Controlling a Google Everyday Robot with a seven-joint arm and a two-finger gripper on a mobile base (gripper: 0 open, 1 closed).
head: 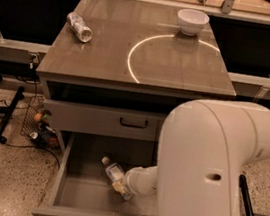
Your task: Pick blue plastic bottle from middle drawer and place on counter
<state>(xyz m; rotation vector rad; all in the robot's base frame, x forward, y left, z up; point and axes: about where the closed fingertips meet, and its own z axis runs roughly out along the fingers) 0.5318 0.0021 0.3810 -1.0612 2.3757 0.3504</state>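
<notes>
The blue plastic bottle [112,169] lies tilted on the floor of the open middle drawer [77,193], with its white cap pointing to the back left. My gripper [122,188] is down inside the drawer at the bottle's near end, touching or around it. The arm's large white housing [205,176] hides the right part of the drawer. The counter [181,66], with its thin white circle line, lies above.
A white bowl [192,21] stands at the counter's back right. A silver can lies at its back left. The upper drawer front [97,120] is shut. Cables and a wire basket [37,120] sit on the floor at the left.
</notes>
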